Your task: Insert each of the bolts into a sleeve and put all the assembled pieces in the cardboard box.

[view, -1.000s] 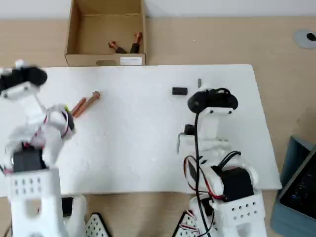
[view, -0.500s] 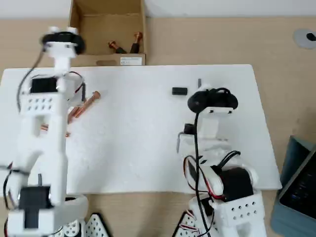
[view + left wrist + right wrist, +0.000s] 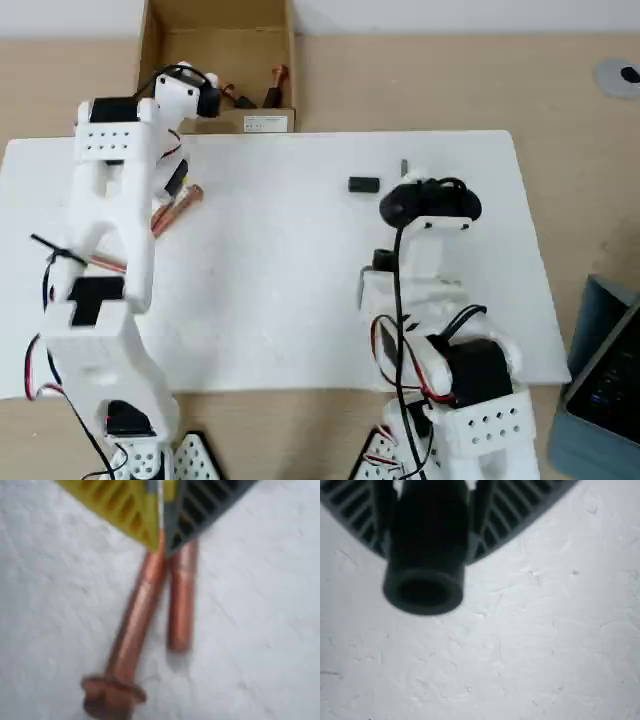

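Observation:
Two copper bolts (image 3: pixel 135 625) (image 3: pixel 181 605) lie side by side on the white mat (image 3: pixel 300 300); one shows a flanged head. My left gripper (image 3: pixel 161 532) is shut, its yellow and black fingertips right over the bolts' near ends. From above, that gripper (image 3: pixel 172 183) is at the mat's far left over the bolts (image 3: pixel 180 205). A third bolt (image 3: pixel 105 263) lies partly under the left arm. My right gripper (image 3: pixel 432 510) is shut on a black sleeve (image 3: pixel 422 580), held just above the mat at mid-right (image 3: pixel 381 262). Another black sleeve (image 3: pixel 363 184) lies on the mat.
The cardboard box (image 3: pixel 150 70) stands behind the mat's far left edge, with two assembled pieces (image 3: pixel 236 95) (image 3: pixel 275 85) inside. A small dark pin (image 3: pixel 404 167) lies near the loose sleeve. A grey-blue case (image 3: pixel 600 380) sits off the mat at the right.
The left arm has moved its gripper over the mat to the two bolts. The right arm has kept still with its sleeve.

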